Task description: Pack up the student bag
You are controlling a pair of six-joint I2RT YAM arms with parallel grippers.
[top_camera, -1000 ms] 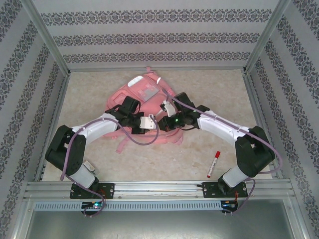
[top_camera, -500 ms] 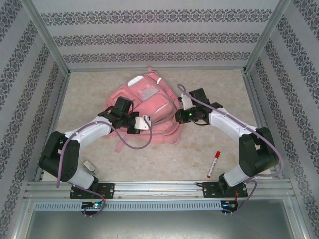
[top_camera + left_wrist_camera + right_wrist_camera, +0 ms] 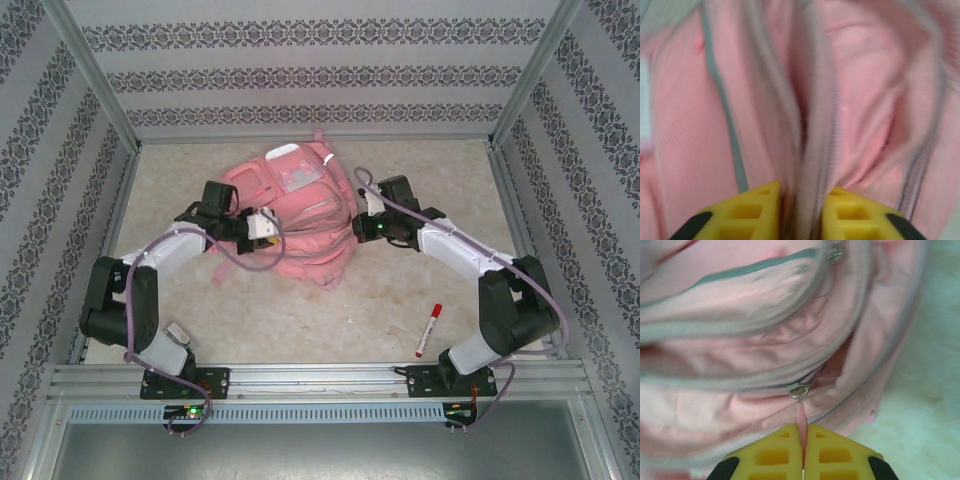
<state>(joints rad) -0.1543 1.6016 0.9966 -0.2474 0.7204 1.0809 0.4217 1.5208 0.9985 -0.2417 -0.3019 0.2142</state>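
Student bag [image 3: 295,215] lies on the table [image 3: 420,280], far centre-left, turned clockwise since half a second ago; left gripper [image 3: 268,226] sits on its left side, right gripper [image 3: 360,200] at its right edge. Left wrist: fingers [image 3: 755,215] stand apart astride a zip seam [image 3: 812,125], grip indeterminate. Right wrist: jaws clenched on the pink zip pull [image 3: 800,415].
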